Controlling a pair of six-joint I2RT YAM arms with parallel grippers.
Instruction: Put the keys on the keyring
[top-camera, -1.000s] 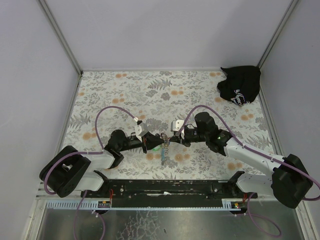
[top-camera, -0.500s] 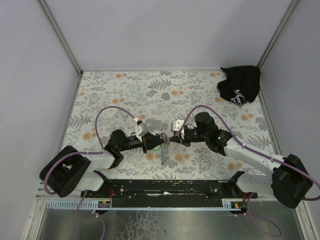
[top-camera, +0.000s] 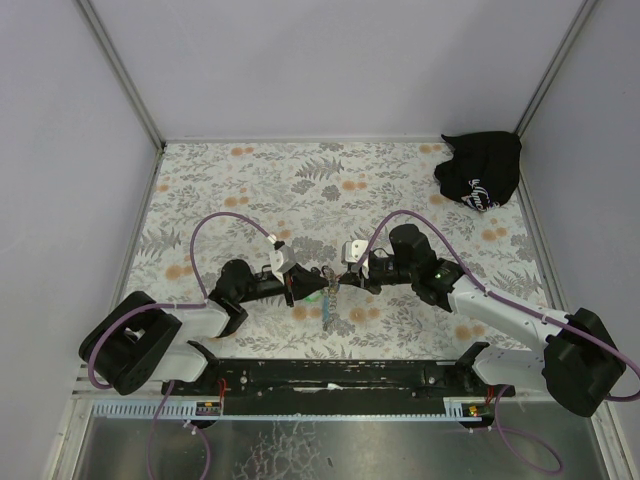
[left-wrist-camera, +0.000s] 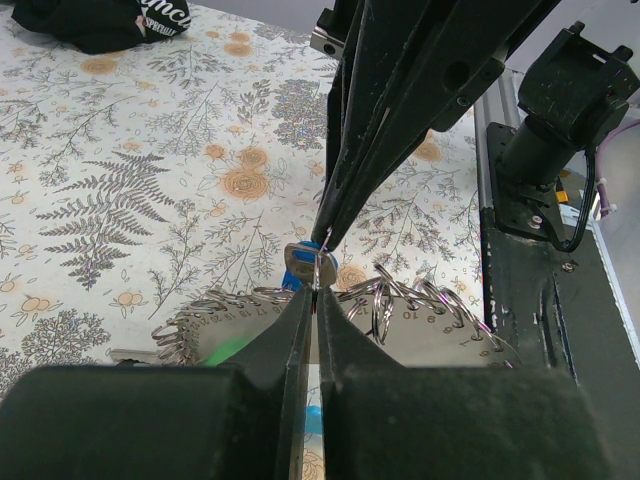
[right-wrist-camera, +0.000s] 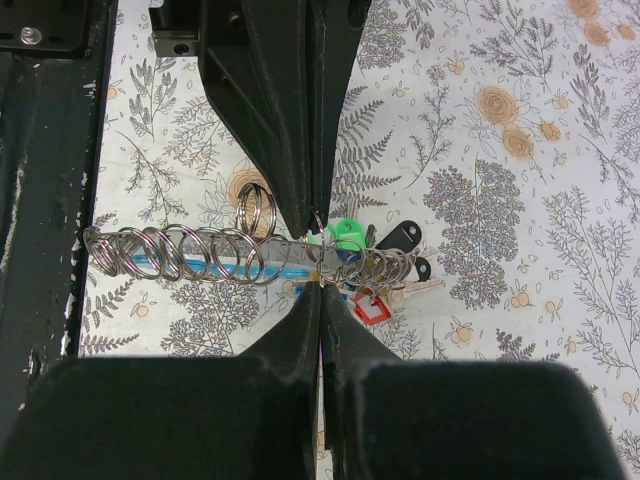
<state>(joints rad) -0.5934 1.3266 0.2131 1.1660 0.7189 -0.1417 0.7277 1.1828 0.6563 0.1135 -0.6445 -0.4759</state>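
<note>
Above the bench (top-camera: 250, 180), left pincer (top-camera: 320, 287) and right pincer (top-camera: 337, 283) met tip to tip, both closed to a slit; what each nipped I could not tell. Keyring (top-camera: 327, 306) hung at their tips, chain crosswise to their line. Blue key (left-wrist-camera: 299, 265) sat by the right tips, near both.

Top cam: fixed, high behind the black arm bases (top-camera: 130, 350), looking down on the whole floral-print tabletop (top-camera: 250, 180). 2 wrist cams: close-up, facing each other along their own black fingers (left-wrist-camera: 200, 420). All 3 share the silver ring-chain keyring (right-wrist-camera: 215, 262).
</note>
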